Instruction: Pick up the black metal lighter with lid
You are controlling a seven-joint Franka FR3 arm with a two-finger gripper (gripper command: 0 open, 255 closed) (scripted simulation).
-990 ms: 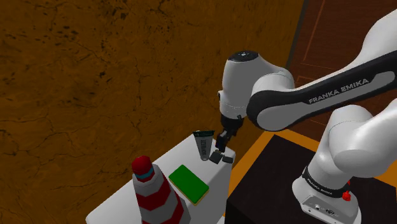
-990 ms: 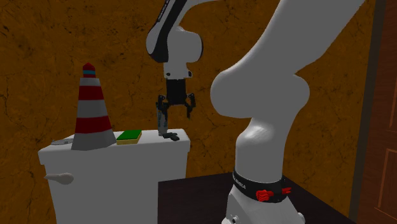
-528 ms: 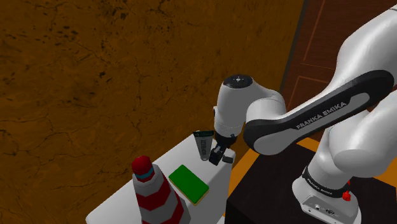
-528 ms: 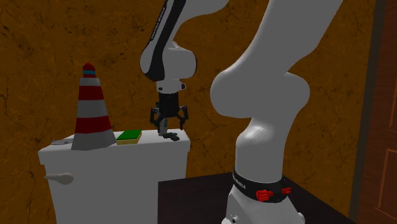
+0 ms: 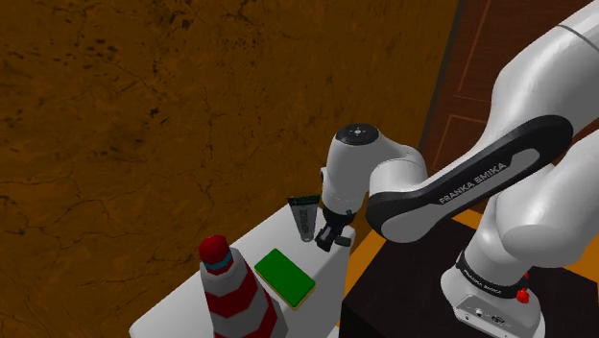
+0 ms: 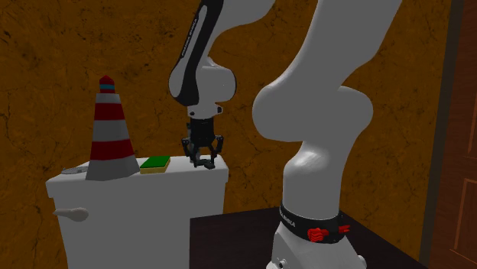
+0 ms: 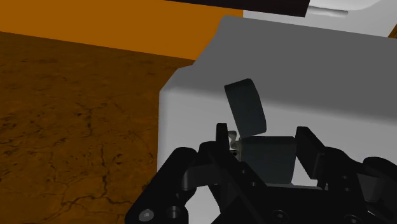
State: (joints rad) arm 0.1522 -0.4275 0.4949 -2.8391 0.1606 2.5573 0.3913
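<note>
The black lighter (image 7: 267, 159), a smooth boxy body with its rounded lid (image 7: 247, 108) hinged open, sat at the near corner of a plain white slab top (image 5: 269, 235), at the shoulder view's right end. The black gripper (image 5: 331, 238) straddled it, fingers apart on either side and not plainly clasping it. Farther left stood a flat green block (image 5: 284, 277) and a red-and-white striped cone (image 5: 230, 288).

The lighter (image 7: 264, 156) is a small, dark, boxy thing with a matte black body. Its hinged lid is flipped open and lies flat beside one end of the body, with a small pale metal part showing beside the hinge. It rests on the flat white top of a toilet tank (image 7: 331, 83), near a corner.
</note>
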